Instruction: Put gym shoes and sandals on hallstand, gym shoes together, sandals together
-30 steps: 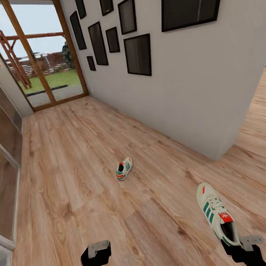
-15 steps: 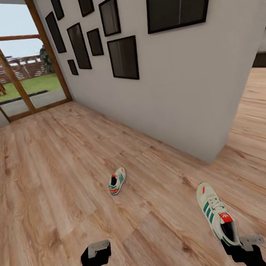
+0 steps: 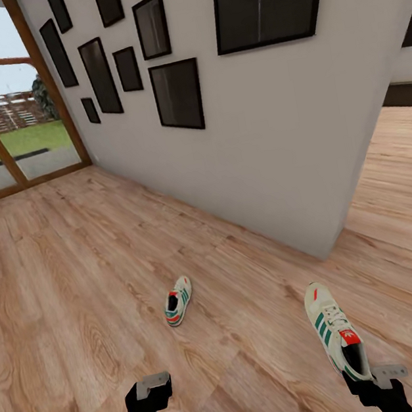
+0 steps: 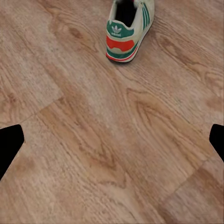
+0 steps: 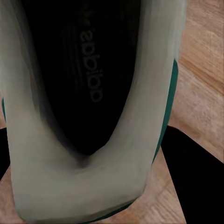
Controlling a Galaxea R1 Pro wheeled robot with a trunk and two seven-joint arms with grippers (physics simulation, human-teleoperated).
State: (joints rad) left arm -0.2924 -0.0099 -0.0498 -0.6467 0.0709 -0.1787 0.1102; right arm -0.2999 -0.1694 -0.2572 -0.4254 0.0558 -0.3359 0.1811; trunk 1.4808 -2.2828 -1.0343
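corridor floor spans the frame, wall with dark frames upper centre. held gym shoe lower right, right pincer clamped on its heel. loose gym shoe lies centre. left pincer open, empty. risk: heel-only grip, shoe may swing loose.

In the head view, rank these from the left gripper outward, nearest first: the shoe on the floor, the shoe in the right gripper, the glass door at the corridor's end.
From the left gripper:
1. Gym shoe on the floor, just ahead and slightly to the right.
2. Held gym shoe, across at the right gripper.
3. Glass door, far down the corridor, ahead on the left.
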